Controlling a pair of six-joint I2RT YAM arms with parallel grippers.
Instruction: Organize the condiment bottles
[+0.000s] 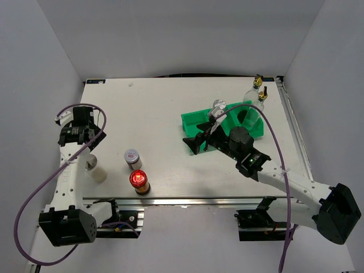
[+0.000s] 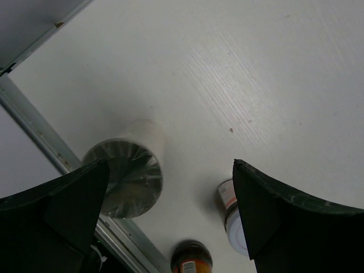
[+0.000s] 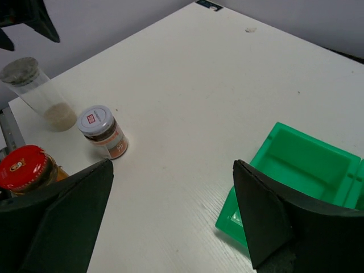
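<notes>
Jaws on both arms gape, empty
Low left sweep may tip the clear silver-lidded shaker (image 1: 96,170) off the worktop (image 1: 170,114) edge

Soft, even white light fills the top view. The counter (image 1: 159,114) reads bright, and the bottles throw only short, faint shadows. The red-capped bottle (image 1: 138,180) has a glowing, oversaturated lid there. The left wrist view is dimmer and greyer, with the silver-lidded shaker (image 2: 122,179) slightly soft. The left hand (image 2: 170,165) and right hand (image 3: 173,162) show near-black, featureless fingers. The right wrist view is crisp.
</notes>
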